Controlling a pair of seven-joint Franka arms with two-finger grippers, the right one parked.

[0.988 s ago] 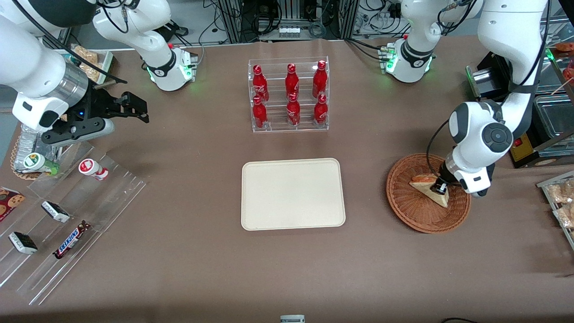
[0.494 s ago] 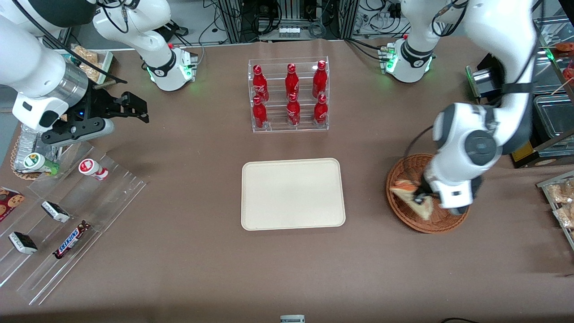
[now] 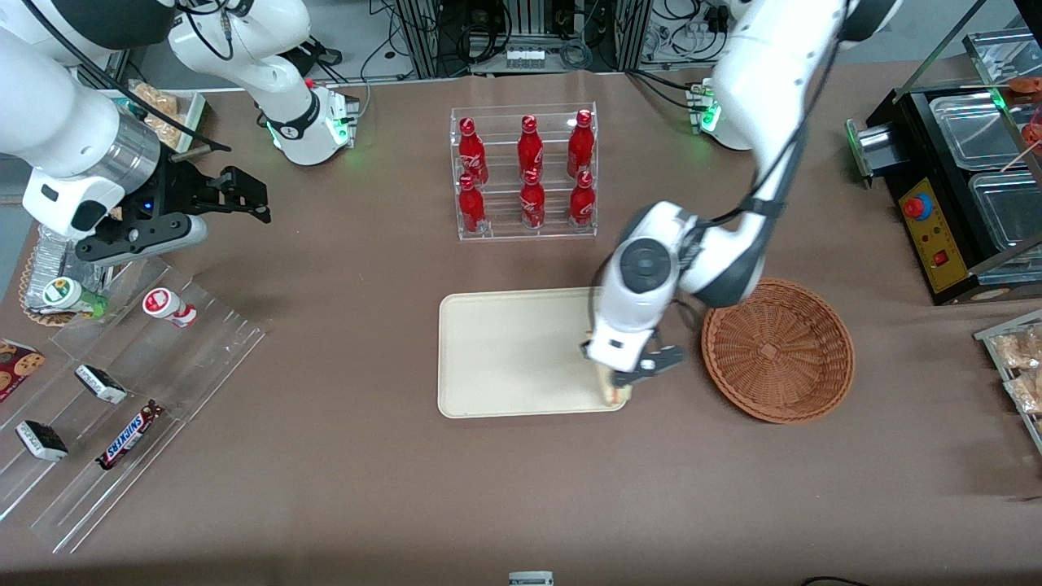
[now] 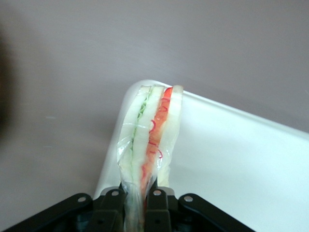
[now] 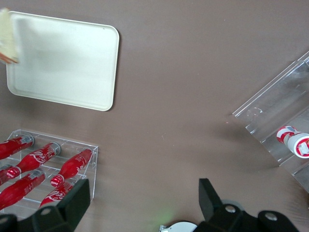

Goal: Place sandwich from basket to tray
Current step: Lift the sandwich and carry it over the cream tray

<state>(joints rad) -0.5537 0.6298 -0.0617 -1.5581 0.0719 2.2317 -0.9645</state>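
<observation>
Gripper above the tray at its corner nearest the basket and toward the front camera — fingers pinched tight on the sandwich, one to each flat face. Sandwich wrapped in clear film, held on edge, green and red filling layers plain in the wrist view, clear of the tray surface. Basket just beside the tray, toward the working arm's end. Rack of red bottles farther from the front camera than the tray.
</observation>
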